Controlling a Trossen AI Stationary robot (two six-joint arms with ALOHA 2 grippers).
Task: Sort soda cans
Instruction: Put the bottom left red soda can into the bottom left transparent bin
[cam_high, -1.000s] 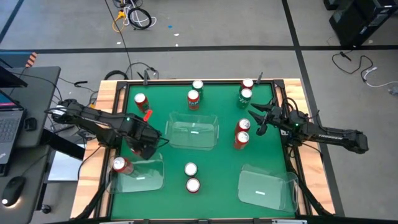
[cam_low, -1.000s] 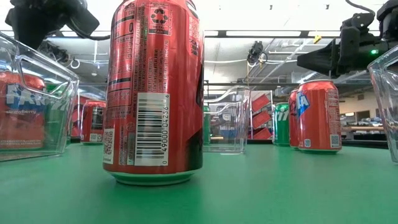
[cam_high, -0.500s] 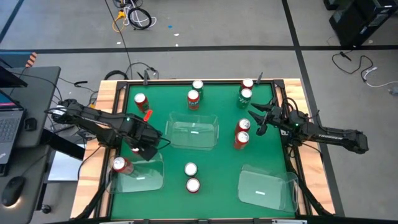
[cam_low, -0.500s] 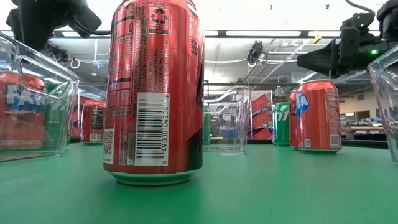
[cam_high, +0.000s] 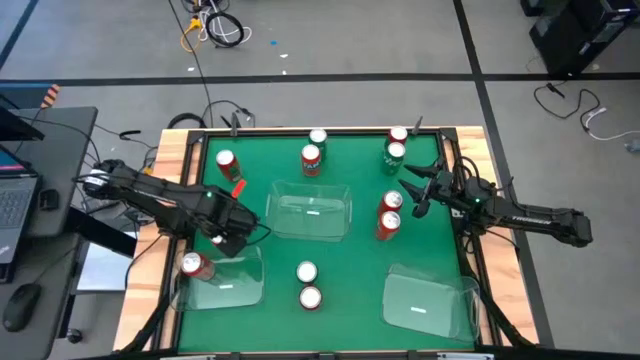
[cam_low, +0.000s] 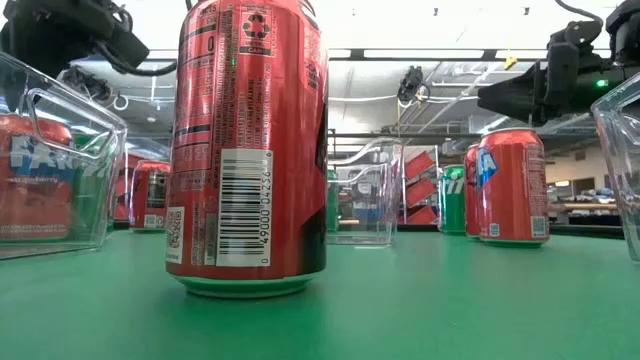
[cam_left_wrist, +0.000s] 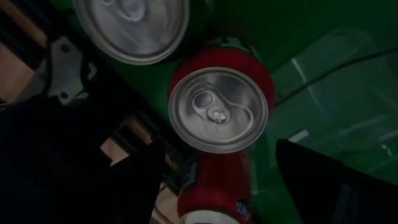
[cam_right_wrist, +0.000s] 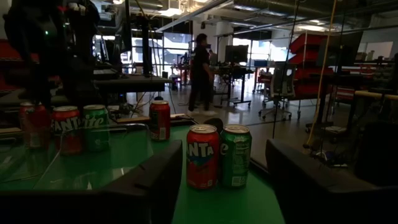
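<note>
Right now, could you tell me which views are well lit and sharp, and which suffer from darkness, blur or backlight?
High view: evenly lit and sharp across the green table. Low view: the nearest red can fills the frame against bright ceiling lights; the clear bin blurs what lies behind it. Left wrist view: dim and soft, only the can tops catch light. Right wrist view: the foreground fingers are dark silhouettes against a brighter room.

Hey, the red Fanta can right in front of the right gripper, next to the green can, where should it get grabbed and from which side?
Grip the red Fanta can across its upright round body, about mid-height, coming in level from the open right gripper. A green can stands close beside it, so one finger probably has to slip into that narrow gap. Approaching from above could be easier.
</note>
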